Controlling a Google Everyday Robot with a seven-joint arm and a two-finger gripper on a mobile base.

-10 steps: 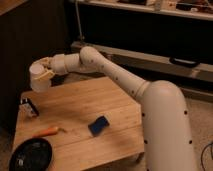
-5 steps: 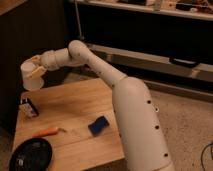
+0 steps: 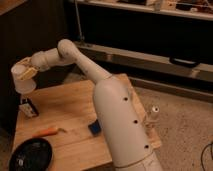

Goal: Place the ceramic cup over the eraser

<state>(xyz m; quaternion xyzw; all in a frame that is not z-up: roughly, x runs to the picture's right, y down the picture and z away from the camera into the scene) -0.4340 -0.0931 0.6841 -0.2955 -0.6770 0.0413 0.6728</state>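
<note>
Camera view.

Surface: a pale wooden table [image 3: 75, 107] on a speckled floor [image 3: 185, 125]. Dark shelving [image 3: 150, 35] runs along the far wall.

Arm [image 3: 120, 120]: one, white. It rises from the near edge of the table and reaches to the far left.

Gripper [image 3: 26, 73]: one, at the far left above the table edge, clamped on the cup.

Cup [image 3: 21, 83]: one, white, held in the air, above the eraser and apart from it.

Eraser [image 3: 29, 107]: one, a black block with a white part, upright at the left edge of the table.

Other items:
- One orange stick [image 3: 47, 132], lying near left.
- One blue block [image 3: 93, 128], partly hidden behind the arm.
- One black round dish [image 3: 31, 155], at the near left corner.
- One small white bottle [image 3: 154, 116], at the right edge.

Change from half a second ago: the cup and gripper sit further left and slightly lower, closer over the eraser. The arm's body has shifted left. The items on the table are unmoved.
</note>
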